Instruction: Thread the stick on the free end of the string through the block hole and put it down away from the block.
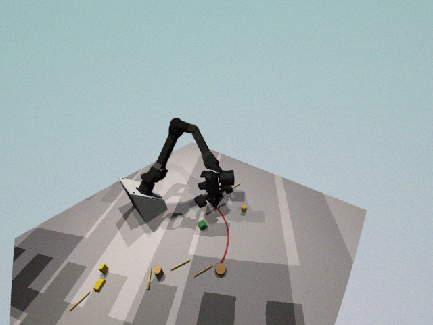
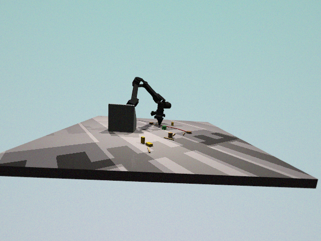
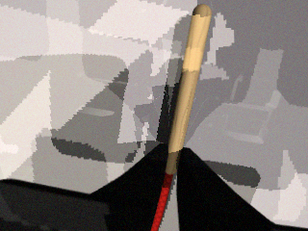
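Wrist view: the gripper [image 3: 171,166] is clenched on the lower end of the stick [image 3: 187,87], which rises straight ahead of the fingertips, while the red string [image 3: 162,207] trails back between the jaws. Top view: the string curves away from the gripper to the round button [image 1: 220,269]; the green cube [image 1: 201,225] lies just beside the gripper, nearer than the button.

So there's no real room here, no walls or windows, just a flat teal-to-pale-blue backdrop that's greener up top and fades lighter and bluer lower down. The only furniture is the counter [image 2: 77,155], a big thin slab with a dark, near-black edge. Its top is a patchwork of grey rectangles and stripes, from off-white to charcoal. Light comes from above and casts soft, overlapping shadows on the surface.
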`<state>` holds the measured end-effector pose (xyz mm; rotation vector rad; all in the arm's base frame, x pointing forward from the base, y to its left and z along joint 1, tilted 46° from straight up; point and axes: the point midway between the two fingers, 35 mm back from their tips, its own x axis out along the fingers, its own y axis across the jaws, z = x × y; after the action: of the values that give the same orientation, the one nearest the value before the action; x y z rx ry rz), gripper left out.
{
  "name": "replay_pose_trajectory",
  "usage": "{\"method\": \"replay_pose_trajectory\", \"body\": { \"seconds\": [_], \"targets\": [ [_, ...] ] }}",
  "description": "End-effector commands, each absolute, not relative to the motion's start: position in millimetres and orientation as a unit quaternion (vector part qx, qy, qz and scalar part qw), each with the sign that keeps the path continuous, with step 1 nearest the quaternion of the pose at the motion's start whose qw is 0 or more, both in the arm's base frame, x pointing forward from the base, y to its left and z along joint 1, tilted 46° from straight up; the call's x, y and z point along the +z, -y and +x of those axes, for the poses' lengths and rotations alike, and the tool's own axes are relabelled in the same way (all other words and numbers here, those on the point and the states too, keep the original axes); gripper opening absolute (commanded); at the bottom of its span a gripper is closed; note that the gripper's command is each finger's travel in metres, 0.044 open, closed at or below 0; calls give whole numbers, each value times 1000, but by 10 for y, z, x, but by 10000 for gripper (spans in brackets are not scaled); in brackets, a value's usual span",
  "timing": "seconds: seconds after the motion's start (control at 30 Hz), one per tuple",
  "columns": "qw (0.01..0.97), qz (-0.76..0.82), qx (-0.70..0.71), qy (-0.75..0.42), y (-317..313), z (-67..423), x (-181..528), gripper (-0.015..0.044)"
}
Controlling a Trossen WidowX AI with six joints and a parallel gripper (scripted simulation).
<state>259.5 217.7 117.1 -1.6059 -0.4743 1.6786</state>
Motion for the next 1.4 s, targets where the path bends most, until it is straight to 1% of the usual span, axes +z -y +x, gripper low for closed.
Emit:
{"method": "replay_pose_trajectory", "body": {
  "seconds": [0.0, 1.2, 1.37],
  "targets": [
    [375, -630, 653, 190, -2140, 2605, 1233, 0],
    [375, -630, 653, 189, -1801, 2559, 1549, 0],
    [376, -628, 656, 184, -1807, 2558, 1509, 0]
  ]
}}
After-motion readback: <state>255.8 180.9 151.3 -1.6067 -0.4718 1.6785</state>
